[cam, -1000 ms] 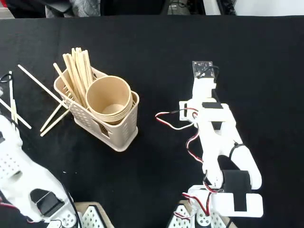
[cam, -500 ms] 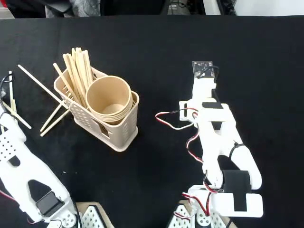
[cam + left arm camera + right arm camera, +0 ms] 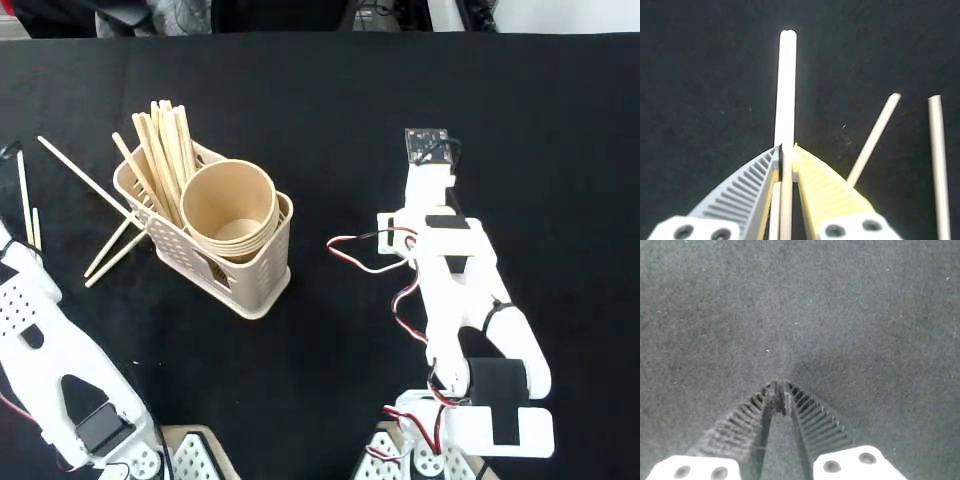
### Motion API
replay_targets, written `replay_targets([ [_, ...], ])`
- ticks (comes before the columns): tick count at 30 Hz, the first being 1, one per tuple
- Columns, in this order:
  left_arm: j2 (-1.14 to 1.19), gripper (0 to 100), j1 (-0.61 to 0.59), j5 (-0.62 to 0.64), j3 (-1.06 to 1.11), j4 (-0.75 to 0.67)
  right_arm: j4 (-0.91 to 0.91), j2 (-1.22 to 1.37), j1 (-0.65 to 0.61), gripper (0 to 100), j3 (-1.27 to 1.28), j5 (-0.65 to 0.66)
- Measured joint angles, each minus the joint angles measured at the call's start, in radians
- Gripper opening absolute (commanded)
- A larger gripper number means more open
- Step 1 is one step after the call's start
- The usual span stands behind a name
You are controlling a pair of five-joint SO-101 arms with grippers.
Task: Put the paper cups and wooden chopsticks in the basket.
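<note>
A: At the left edge of the bench (image 3: pixel 330 90), left hand (image 3: pixel 786 150) clamps one chopstick (image 3: pixel 787 75), well apart from basket (image 3: pixel 250 280).
B: Best lifted clear, tipped upright, lowered beside the paper cups (image 3: pixel 228 205). Right hand (image 3: pixel 780 390) sits pinched together, empty.

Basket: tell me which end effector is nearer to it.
Right. The left end effector, shut on a chopstick, is farther off beyond the basket's chopstick end; the right end effector is just past its cup end.
</note>
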Motion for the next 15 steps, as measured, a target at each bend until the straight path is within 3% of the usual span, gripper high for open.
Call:
replay_targets([
  [3, 0.000, 3, 0.000, -0.002, -0.130, 0.078, 0.000, 0.000, 0.000, 1.5, 0.000, 0.000],
  [8, -0.017, 3, 0.000, -0.002, -0.166, 0.146, 0.000, 0.000, 0.000, 1.5, 0.000, 0.000],
  [15, -0.249, 3, 0.023, -0.002, -0.166, 0.315, 0.000, 0.000, 0.000, 1.5, 0.000, 0.000],
])
